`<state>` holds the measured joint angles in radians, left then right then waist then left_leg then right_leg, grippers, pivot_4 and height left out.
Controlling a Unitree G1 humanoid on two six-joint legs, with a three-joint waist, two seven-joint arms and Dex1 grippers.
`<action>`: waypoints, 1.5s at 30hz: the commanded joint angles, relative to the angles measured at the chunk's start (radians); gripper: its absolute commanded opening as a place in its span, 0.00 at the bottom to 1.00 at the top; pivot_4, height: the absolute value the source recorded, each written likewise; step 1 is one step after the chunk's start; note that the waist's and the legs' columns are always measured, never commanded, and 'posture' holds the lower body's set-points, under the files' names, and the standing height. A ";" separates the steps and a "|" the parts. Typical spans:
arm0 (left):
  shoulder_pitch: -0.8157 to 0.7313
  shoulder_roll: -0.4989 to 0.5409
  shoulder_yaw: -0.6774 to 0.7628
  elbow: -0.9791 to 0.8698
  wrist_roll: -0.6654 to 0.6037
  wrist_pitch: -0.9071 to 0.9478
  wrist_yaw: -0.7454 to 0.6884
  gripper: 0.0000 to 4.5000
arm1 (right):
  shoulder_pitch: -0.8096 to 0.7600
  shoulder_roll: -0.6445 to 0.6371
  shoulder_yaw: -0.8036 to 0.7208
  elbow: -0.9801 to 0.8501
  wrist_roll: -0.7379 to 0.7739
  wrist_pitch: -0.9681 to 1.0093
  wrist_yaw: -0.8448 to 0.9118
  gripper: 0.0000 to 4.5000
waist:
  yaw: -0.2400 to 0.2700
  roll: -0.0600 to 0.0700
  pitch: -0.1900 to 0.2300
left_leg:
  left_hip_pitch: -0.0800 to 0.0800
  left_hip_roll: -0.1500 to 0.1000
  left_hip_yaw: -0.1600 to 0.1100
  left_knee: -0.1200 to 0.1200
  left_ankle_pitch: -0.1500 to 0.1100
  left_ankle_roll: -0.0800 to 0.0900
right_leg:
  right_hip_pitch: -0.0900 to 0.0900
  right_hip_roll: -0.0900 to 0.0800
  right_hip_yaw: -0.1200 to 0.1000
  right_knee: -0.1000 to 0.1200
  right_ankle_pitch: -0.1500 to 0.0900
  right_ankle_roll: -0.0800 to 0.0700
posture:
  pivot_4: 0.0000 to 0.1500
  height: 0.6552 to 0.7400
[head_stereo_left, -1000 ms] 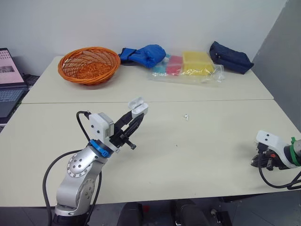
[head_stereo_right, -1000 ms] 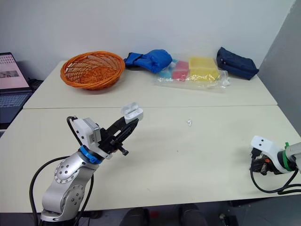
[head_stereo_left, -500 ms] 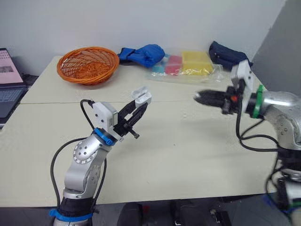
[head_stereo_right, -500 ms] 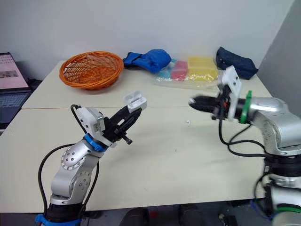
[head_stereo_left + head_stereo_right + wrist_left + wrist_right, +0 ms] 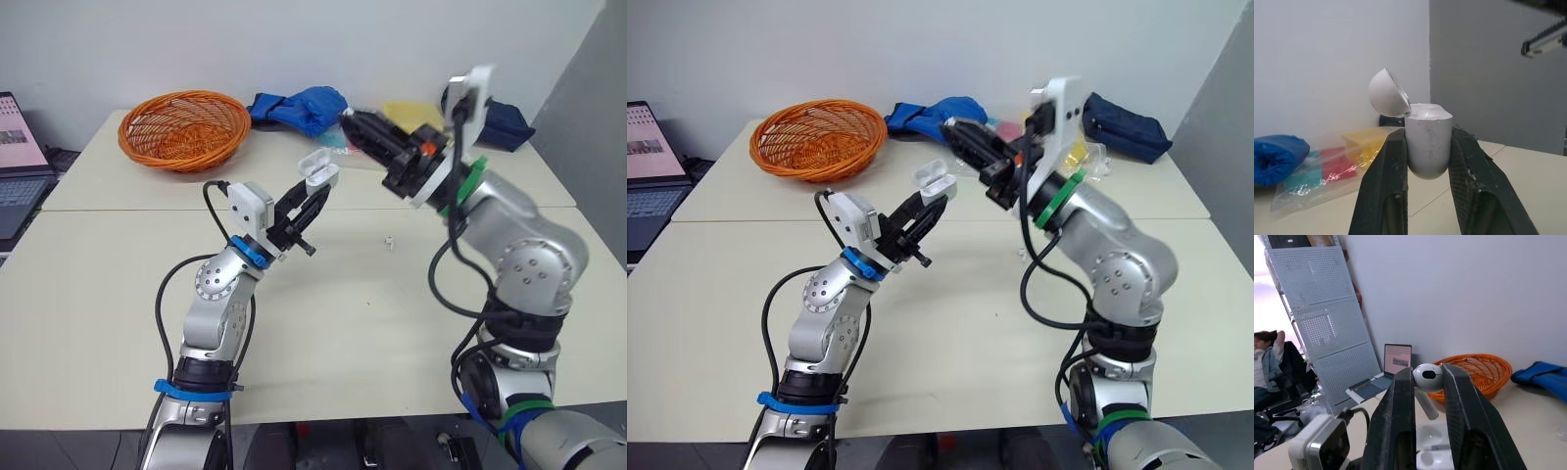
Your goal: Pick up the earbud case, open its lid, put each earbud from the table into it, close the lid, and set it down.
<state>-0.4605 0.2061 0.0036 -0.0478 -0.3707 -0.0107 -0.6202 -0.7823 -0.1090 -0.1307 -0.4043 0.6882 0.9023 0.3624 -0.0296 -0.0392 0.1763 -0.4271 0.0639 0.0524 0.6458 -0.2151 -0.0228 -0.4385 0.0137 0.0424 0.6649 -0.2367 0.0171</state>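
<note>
My left gripper (image 5: 315, 192) is shut on the white earbud case (image 5: 318, 168) and holds it up above the table's middle, body upright (image 5: 1427, 142), lid (image 5: 1387, 93) swung open. My right gripper (image 5: 349, 120) is just beyond and to the right of the case, a little higher, shut on a white earbud (image 5: 1428, 378) with its stem pointing down. Below that earbud lies the open case (image 5: 1434, 450) with its two sockets. A second earbud (image 5: 389, 242) lies on the table right of centre.
At the back of the table stand an orange basket (image 5: 183, 129), a blue bag (image 5: 299, 110), a plastic bag of coloured boxes (image 5: 367, 142) and a navy pouch (image 5: 507, 116). A laptop (image 5: 15, 166) sits far left. A person (image 5: 1268, 367) sits in the background.
My right arm has swung up from the table's right edge to just beside the open case. My left gripper has lifted the case higher and further right.
</note>
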 commanded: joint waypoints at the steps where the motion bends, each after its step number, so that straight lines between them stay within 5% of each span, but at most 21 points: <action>1: -0.024 -0.004 0.000 -0.022 0.004 -0.028 -0.001 0.17 | 0.012 0.015 0.040 -0.006 -0.035 -0.097 -0.009 0.09 | -0.002 0.000 0.000 | 0.000 0.000 0.000 0.000 0.000 0.000 | 0.000 0.000 0.000 0.000 0.000 0.000 | 1.00 1.00; 34: -0.052 -0.013 0.009 -0.010 -0.009 -0.041 -0.025 0.17 | 0.105 0.051 0.174 0.091 -0.125 -0.256 -0.012 0.09 | -0.002 0.000 0.000 | 0.001 0.000 0.001 0.000 0.000 0.000 | 0.001 0.000 0.001 0.000 0.000 0.000 | 1.00 1.00; 35: -0.051 -0.014 0.009 -0.012 -0.009 -0.039 -0.024 0.17 | 0.105 0.052 0.172 0.092 -0.124 -0.257 -0.013 0.25 | -0.002 0.000 0.000 | 0.001 0.000 0.001 0.000 0.000 0.000 | 0.001 0.000 0.001 0.000 0.000 0.000 | 1.00 1.00; 40: -0.039 -0.016 0.003 -0.033 -0.013 -0.026 -0.018 0.17 | 0.103 0.046 0.173 0.103 -0.136 -0.270 -0.012 0.59 | -0.002 0.000 0.000 | 0.001 0.000 0.001 0.000 0.000 0.000 | 0.001 0.000 0.001 0.000 0.000 0.000 | 1.00 1.00; 45: -0.045 -0.021 0.003 -0.032 -0.015 -0.019 -0.014 0.17 | 0.099 0.043 0.171 0.109 -0.133 -0.276 -0.011 0.59 | -0.002 0.000 0.000 | 0.001 0.000 0.001 0.000 0.000 0.000 | 0.001 0.000 0.001 0.000 0.000 0.000 | 1.00 1.00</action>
<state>-0.4855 0.1929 0.0068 -0.0291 -0.3716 -0.0141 -0.6364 -0.6769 -0.0652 0.0407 -0.2877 0.5587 0.6364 0.3488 -0.0313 -0.0392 0.1762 -0.4261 0.0641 0.0534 0.6459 -0.2149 -0.0225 -0.4379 0.0138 0.0431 0.6649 -0.2368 0.0174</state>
